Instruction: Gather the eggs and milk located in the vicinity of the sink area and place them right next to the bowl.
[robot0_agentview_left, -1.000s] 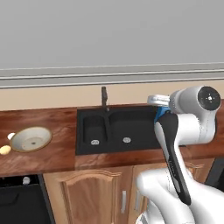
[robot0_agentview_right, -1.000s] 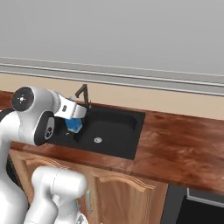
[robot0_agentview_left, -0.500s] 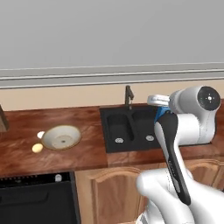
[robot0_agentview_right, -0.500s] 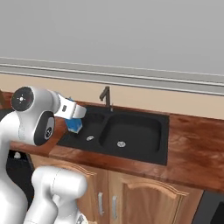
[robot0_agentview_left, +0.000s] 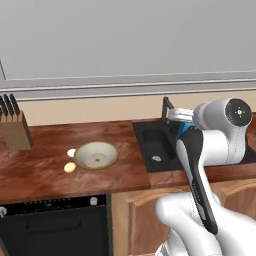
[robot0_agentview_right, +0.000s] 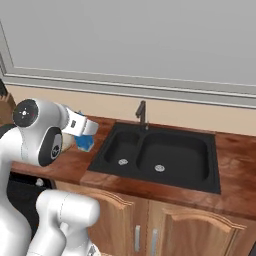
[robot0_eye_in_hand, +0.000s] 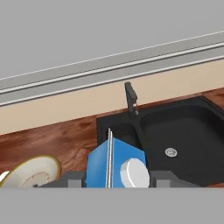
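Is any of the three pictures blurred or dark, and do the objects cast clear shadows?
Left base view: sharp, evenly lit; the bowl and two eggs cast almost no shadow. Right base view: equally flat light, the black sink shows no glare. Hand view: the milk held in the tool looks soft-edged, slightly coarse.

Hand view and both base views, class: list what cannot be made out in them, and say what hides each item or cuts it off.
- Milk, hand view: its lower part is hidden by the claw's grey body.
- Claw, hand view: its fingertips are hidden beside the carton.
- Bowl, hand view: cut off at the bottom.
- Milk, left base view: mostly hidden behind the arm.
- Sink, left base view: its right basin is hidden by the arm.
- Eggs, left base view: too small for detail.
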